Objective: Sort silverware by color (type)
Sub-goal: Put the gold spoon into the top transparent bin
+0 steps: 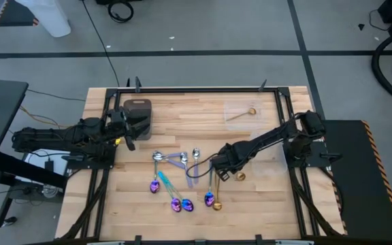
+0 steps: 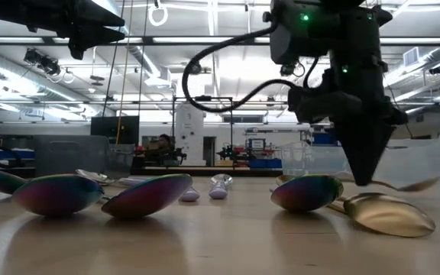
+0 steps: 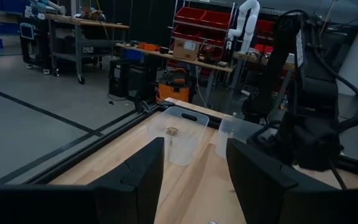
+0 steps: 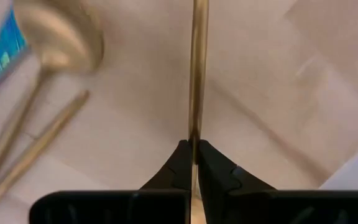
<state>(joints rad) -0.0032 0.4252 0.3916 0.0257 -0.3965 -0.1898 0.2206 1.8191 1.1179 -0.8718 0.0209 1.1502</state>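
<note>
Your right gripper [image 1: 221,174] is down among the spoons at mid-table, its fingers [image 4: 180,167] pinched tight on the thin handle of a gold spoon [image 4: 197,68] that lies on the wood. More cutlery crowds it: another gold spoon [image 4: 59,38] lies bowl-up just beside the held handle, with a teal handle [image 4: 2,56] next to that. From above you see silver spoons [image 1: 177,158] and purple-blue spoons [image 1: 180,203] scattered on the left side of that gripper, and a gold bowl [image 1: 240,176] just beside it on the other side.

At the far edge a clear container [image 1: 245,114] holds one gold spoon [image 1: 242,114]; a dark tray [image 1: 139,113] sits toward the left arm.

The low view shows what the top view does not: iridescent bowls [image 2: 145,194] lying hollow-up, and a gold bowl [image 2: 389,214] at the right gripper's foot.

Your left gripper [image 3: 192,167] waits near the tray, fingers partly open and holding nothing, pointed across at the containers.
</note>
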